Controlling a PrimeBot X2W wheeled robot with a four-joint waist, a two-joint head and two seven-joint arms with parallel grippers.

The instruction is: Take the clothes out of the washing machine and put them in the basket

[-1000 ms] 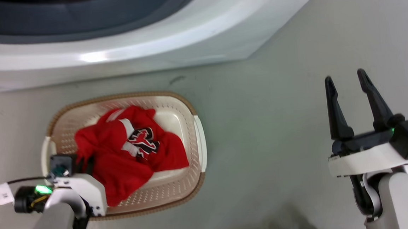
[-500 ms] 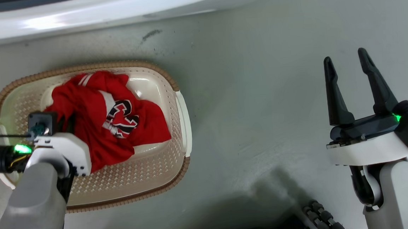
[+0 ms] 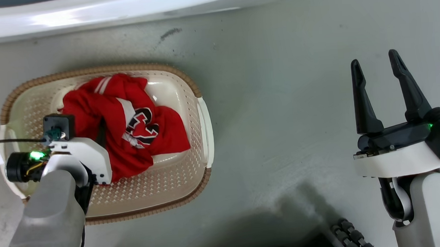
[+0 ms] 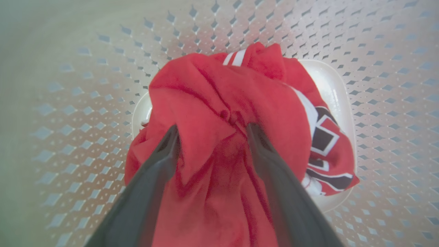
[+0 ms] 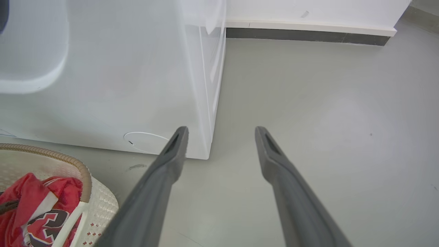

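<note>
There is 1 washing machine (image 3: 121,11) and 1 basket (image 3: 162,180). The clothes (image 3: 167,136) form 1 red heap; how many garments are in it cannot be told, but 1 black number patch (image 3: 141,122) and 2 white stripes (image 3: 103,84) show. There are 2 hands, the left hand (image 4: 212,127) and the right hand (image 3: 374,57), each with 2 dark fingers (image 3: 361,99).

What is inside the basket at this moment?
Red clothes, including a numbered jersey, lie heaped in the basket. The left tool is open at the heap. Whatever lies beneath the heap is covered.
</note>
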